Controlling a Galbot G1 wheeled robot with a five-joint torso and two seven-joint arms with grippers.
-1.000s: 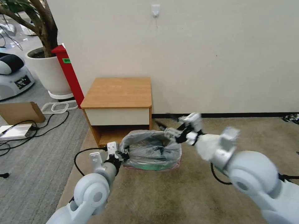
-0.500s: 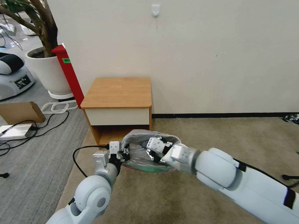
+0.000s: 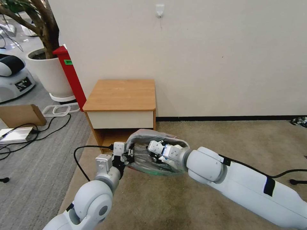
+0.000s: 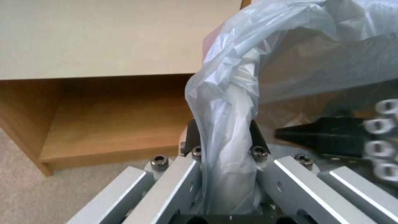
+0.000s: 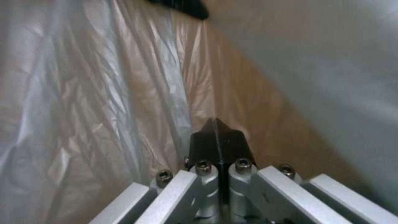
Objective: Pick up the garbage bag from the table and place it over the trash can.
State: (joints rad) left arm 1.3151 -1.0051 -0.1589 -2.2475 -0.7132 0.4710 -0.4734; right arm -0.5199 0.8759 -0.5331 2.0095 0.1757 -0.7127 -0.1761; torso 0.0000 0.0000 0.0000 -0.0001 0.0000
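Observation:
The grey translucent garbage bag [image 3: 150,135] is draped over the trash can [image 3: 157,172], which stands on the carpet in front of the table [image 3: 121,94]. Only a greenish strip of the can shows low down. My left gripper [image 3: 129,156] is at the bag's left rim. In the left wrist view, the left gripper [image 4: 224,140] is shut on the garbage bag [image 4: 232,93] where it is wrapped over a white edge. My right gripper [image 3: 154,152] reaches inside the bag's mouth. In the right wrist view, the right gripper [image 5: 217,140] has its black tips pressed together, with crinkled film [image 5: 104,93] all around it.
A red stand [image 3: 71,75] and a large white plant pot [image 3: 48,73] stand left of the table. A cardboard box [image 3: 20,115], cables and a metal bar lie on the grey rug at far left. Beige carpet spreads open to the right, up to the wall.
My right arm swung left from the bag's right rim and pushed down into the bag's mouth. The bag's far edge rose slightly. The left gripper kept its hold.

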